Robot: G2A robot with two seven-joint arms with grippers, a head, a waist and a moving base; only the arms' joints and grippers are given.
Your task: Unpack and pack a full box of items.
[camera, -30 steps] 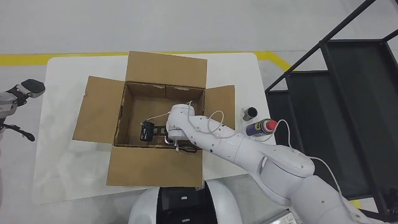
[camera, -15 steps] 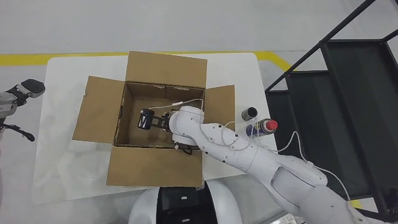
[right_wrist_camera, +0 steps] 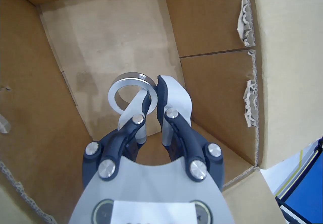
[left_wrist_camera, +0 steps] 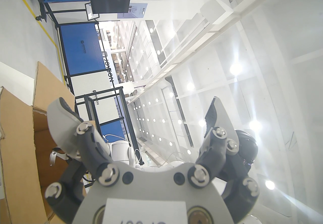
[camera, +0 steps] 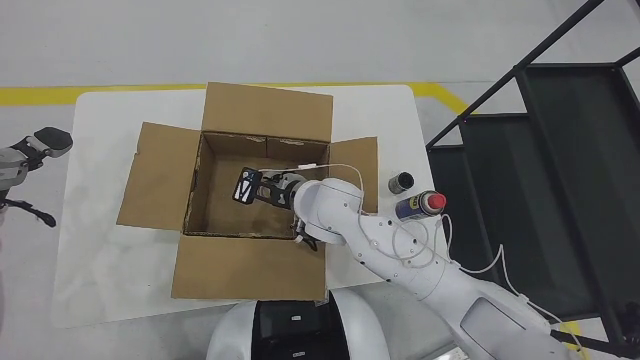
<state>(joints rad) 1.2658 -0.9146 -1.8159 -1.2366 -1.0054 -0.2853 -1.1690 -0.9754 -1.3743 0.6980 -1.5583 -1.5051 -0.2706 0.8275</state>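
An open cardboard box [camera: 268, 110] stands in the middle of the white table [camera: 100, 260]. My right gripper [camera: 250, 187] hangs inside the box, above its bare floor [right_wrist_camera: 111, 33]. It is shut on the rim of a silver metal ring [right_wrist_camera: 112, 93], with one finger through the ring's hole and the other outside it. My left gripper [left_wrist_camera: 137, 106] is open with nothing between its fingers and points up toward the ceiling. In the top view the left gripper [camera: 42, 144] sits off the table's left edge, well away from the box.
A spray can with a red cap [camera: 421, 204] and a small dark cylinder [camera: 401, 181] stand on the table right of the box. Black metal stairs [camera: 540, 160] rise close to the table's right side. All four box flaps are folded outward.
My right gripper has risen, and the arm has swung with it. The left gripper has stayed still.
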